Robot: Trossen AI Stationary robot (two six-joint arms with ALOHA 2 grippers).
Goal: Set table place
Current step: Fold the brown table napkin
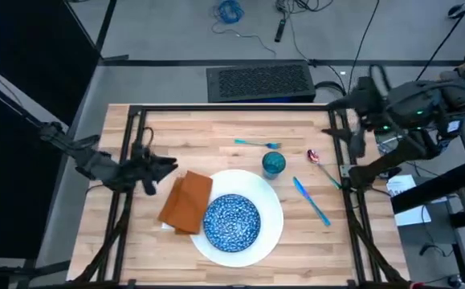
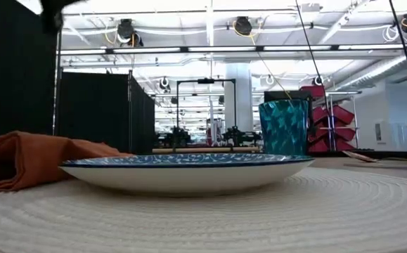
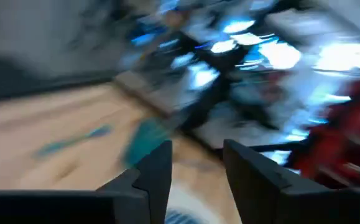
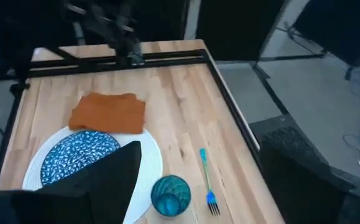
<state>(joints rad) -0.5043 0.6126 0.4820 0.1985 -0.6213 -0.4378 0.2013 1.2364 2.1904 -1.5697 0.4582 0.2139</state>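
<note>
A white round placemat (image 1: 271, 229) lies near the table's front edge, and a blue speckled plate (image 1: 232, 221) stands on it. An orange-brown napkin (image 1: 186, 201) lies flat with its right edge against the plate's left rim. A teal cup (image 1: 273, 163) stands upright behind the plate. A fork (image 1: 256, 143), a spoon (image 1: 322, 166) and a knife (image 1: 311, 201) lie flat on the wood. My left gripper (image 1: 170, 167) hovers open just left of the napkin, with nothing between its fingers (image 3: 158, 171). My right gripper (image 1: 349, 140) is open above the table's right edge.
A black metal frame (image 1: 128, 160) runs along the table's edges and stands up at its sides. A dark keyboard-like unit (image 1: 260, 82) lies behind the far edge. Bare wood (image 1: 208, 132) shows at the far left and near right of the table.
</note>
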